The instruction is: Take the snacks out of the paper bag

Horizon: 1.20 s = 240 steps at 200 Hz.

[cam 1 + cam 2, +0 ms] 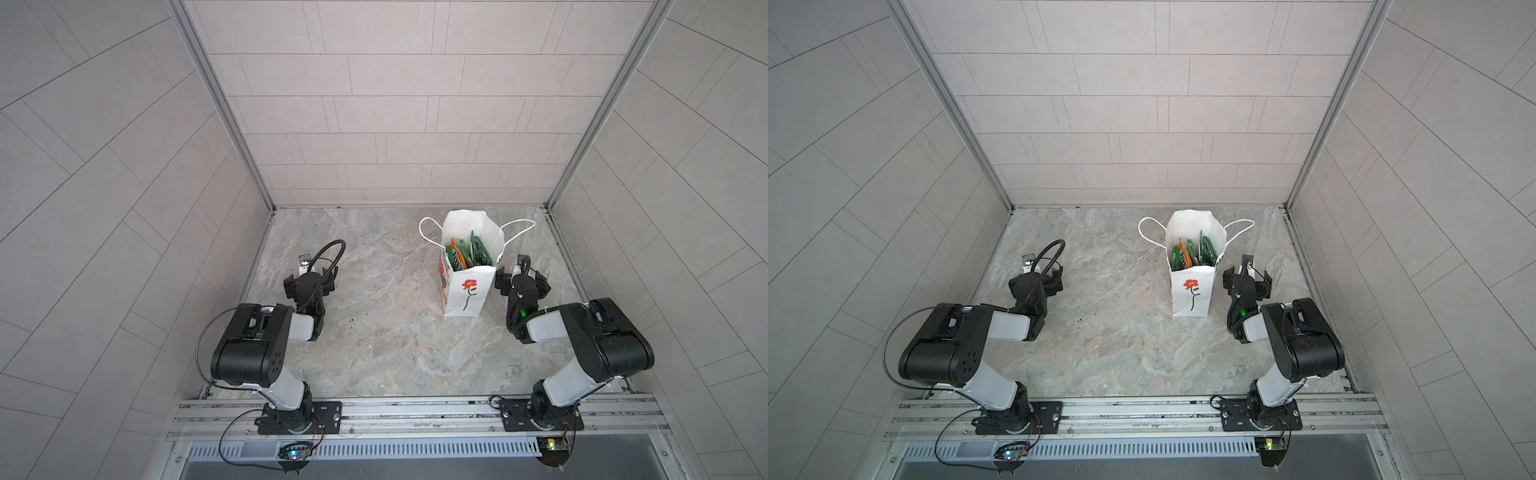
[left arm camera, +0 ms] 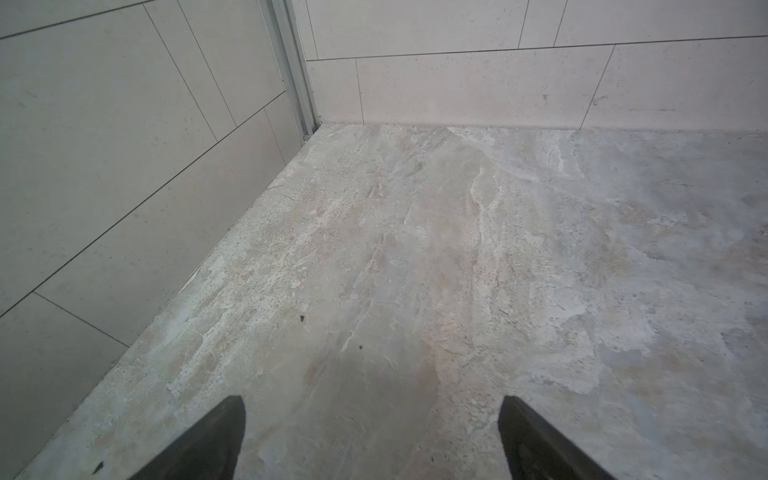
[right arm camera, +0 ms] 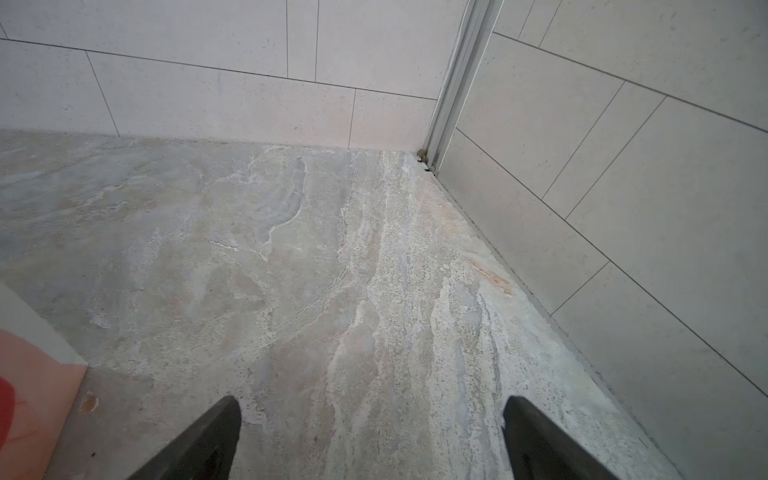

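Beside the open paper bag point(image 1: 467, 296), parked with right tool point(image 3: 372, 405) released, handy for snacks point(image 1: 469, 251) inside. Same for left tool point(image 2: 372, 404), well apart.

Left pincer point(image 1: 309, 279) mid-left, right pincer point(image 1: 521, 279) mid-right in a top view; both angled down, jaws wide apart, empty.

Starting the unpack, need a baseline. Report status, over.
Open and empty: left tool, right tool, the right one beside the paper bag. Bag upright, snack packets inside. Nothing in the way.
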Each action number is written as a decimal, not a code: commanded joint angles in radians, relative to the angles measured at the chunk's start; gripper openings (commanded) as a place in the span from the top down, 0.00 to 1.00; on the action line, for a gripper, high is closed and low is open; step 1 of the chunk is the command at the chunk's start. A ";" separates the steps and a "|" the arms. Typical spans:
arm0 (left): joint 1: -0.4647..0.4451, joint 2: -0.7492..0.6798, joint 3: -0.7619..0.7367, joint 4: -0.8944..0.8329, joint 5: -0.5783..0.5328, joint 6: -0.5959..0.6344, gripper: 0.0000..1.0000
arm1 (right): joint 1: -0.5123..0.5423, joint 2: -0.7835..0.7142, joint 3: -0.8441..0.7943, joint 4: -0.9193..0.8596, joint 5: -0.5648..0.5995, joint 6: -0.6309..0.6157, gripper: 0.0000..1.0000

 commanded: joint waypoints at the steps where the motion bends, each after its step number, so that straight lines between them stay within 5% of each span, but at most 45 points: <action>1: -0.002 0.001 0.012 0.015 -0.004 0.003 0.00 | 0.001 -0.006 -0.001 0.002 0.007 -0.015 0.01; 186: -0.004 -0.037 -0.039 0.090 -0.033 -0.002 0.00 | 0.003 -0.011 -0.008 0.015 0.028 -0.007 0.01; 224: -0.039 -0.240 0.067 -0.269 -0.182 -0.022 0.00 | 0.005 -0.031 -0.086 0.146 0.025 -0.012 0.00; 240: -0.041 -0.335 0.187 -0.614 -0.209 -0.221 0.00 | 0.010 -0.047 -0.112 0.184 0.014 -0.027 0.01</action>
